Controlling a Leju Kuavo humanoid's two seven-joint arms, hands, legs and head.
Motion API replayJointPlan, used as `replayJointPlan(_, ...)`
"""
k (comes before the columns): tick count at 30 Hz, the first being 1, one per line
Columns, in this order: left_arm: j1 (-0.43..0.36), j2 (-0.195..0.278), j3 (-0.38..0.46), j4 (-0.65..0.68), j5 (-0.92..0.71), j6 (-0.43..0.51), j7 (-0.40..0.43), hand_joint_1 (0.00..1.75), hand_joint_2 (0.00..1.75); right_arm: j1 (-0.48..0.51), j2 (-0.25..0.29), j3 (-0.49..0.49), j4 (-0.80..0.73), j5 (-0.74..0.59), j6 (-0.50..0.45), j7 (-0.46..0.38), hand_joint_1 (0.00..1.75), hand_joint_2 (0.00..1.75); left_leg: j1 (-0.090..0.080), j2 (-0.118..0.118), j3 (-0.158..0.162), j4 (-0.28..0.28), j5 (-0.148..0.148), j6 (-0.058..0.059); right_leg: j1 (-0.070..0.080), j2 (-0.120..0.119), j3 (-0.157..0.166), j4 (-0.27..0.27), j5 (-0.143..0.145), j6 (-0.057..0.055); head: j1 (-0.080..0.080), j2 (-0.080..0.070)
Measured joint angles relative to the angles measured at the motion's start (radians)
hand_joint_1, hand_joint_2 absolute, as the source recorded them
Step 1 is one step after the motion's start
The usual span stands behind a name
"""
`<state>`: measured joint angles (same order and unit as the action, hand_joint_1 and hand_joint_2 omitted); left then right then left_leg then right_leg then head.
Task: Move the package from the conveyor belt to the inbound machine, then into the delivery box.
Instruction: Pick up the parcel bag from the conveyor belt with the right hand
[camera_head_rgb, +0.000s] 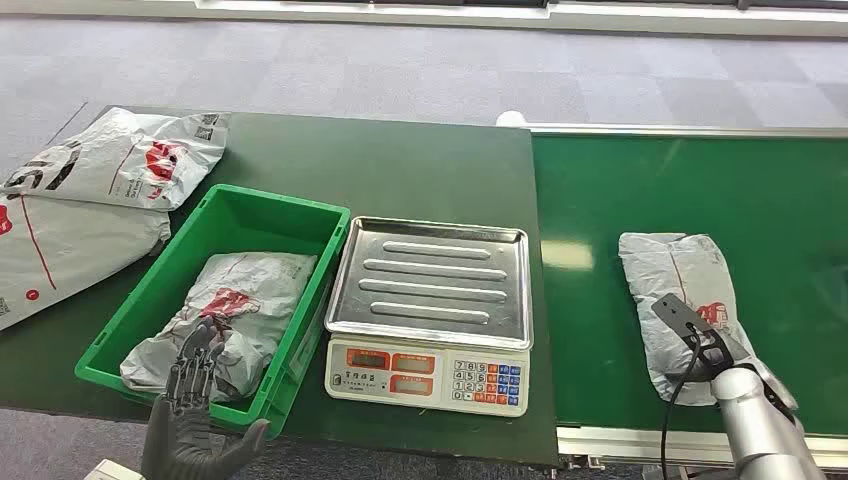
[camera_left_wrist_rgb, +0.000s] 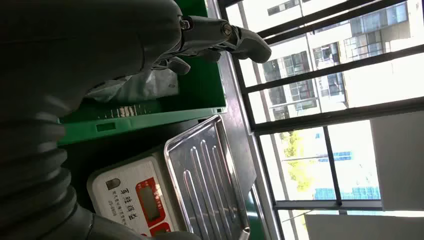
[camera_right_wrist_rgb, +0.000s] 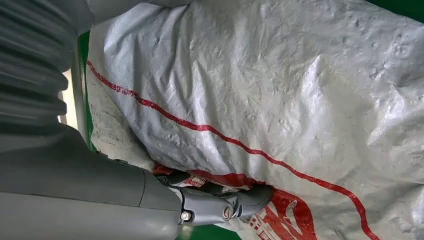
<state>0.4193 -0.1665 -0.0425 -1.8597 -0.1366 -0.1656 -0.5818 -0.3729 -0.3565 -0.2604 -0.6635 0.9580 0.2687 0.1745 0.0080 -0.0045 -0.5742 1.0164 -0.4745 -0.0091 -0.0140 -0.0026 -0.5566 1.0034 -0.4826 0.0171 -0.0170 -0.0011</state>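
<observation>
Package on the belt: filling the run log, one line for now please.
stage: pickup | right hand: on package, grasp unclear | left hand: open over bin | scale: bare

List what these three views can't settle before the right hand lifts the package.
- Right hand: head view hides it behind the wrist camera and cable; the right wrist view shows the fingers on the package, the thumb mostly unseen, so grip is unclear.
- Scale displays: too small to read in the head view, cut off in the left wrist view.
- Package in the green bin: partly covered by the left hand.
</observation>
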Motion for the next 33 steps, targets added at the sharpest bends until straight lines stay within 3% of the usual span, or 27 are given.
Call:
replayJointPlan(1,0.0,0.0,0.0,0.0,0.0,0.0,0.001,0.0,1.75,-0.005,-0.001,0.002,0.008,0.002,0.004,0.003,0.0,1.75,0.0,0.0,0.0,0.0,0.0,0.0,0.0,0.0,0.0,0.0,0.0,0.0,0.0,0.0)
replayJointPlan(5,0.001,0.001,-0.001,0.0,-0.001,0.0,0.005,0.0,1.75,-0.032,-0.007,0.019,0.047,0.013,0.028,0.019,1.75,1.75,0.0,0.0,0.004,0.0,-0.001,0.001,0.0,-0.001,0.004,-0.002,-0.001,0.001,0.0,0.0)
replayJointPlan(27,0.004,-0.008,-0.002,0.0,-0.018,-0.014,0.019,0.0,1.75,-0.057,-0.025,0.044,0.073,0.021,0.025,0.026,1.75,1.75,0.0,-0.003,0.008,0.001,-0.001,0.003,0.0,-0.005,0.01,-0.004,0.0,0.003,0.0,0.0)
replayJointPlan(30,0.004,-0.023,-0.001,-0.002,-0.032,-0.044,0.025,0.0,1.75,-0.051,-0.019,0.042,0.063,0.017,-0.058,-0.005,1.75,1.75,0.0,-0.004,0.006,0.001,-0.001,0.004,0.0,-0.006,0.011,-0.004,0.0,0.003,0.0,0.0)
replayJointPlan(33,0.011,-0.048,0.009,-0.017,-0.044,-0.089,0.024,0.0,1.75,-0.017,0.017,0.019,-0.029,-0.035,-0.291,-0.132,1.75,1.75,-0.002,-0.005,-0.004,0.001,0.0,0.004,-0.001,-0.007,0.009,-0.002,0.001,0.004,0.0,0.0)
